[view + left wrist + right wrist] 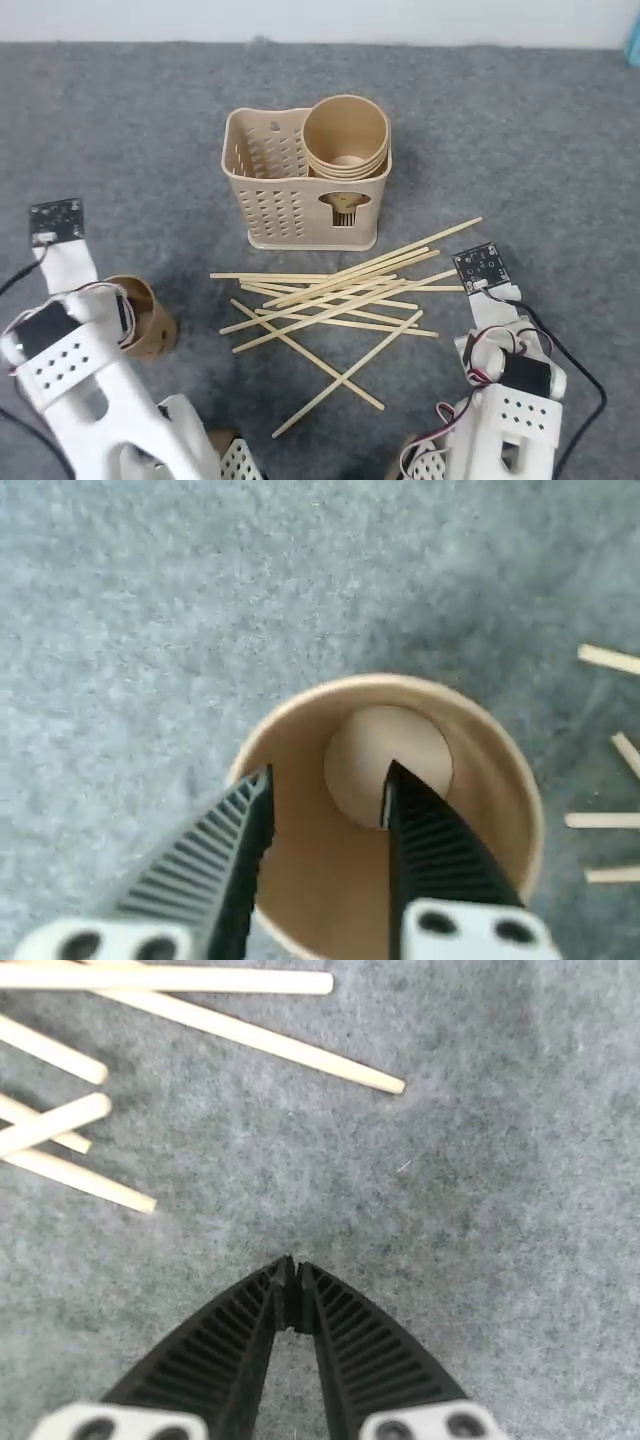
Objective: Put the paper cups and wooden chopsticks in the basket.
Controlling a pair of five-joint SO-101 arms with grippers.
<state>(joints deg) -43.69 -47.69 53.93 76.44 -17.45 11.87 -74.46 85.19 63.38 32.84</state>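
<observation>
A brown paper cup (400, 810) stands upright on the grey carpet, at the lower left in the high view (143, 316). My left gripper (328, 775) is open over it, one finger inside the cup and the other at its rim. Several wooden chopsticks (330, 300) lie crossed in a loose pile in front of the beige basket (270, 200). A stack of paper cups (346, 135) sits in the basket's right half. My right gripper (293, 1265) is shut with nothing in it, just above the carpet beside the chopstick ends (250, 1035).
The left arm (60, 350) and the right arm (505, 390) stand at the near edge on either side of the pile. Bare grey carpet lies around the basket, with a pale wall strip at the far edge.
</observation>
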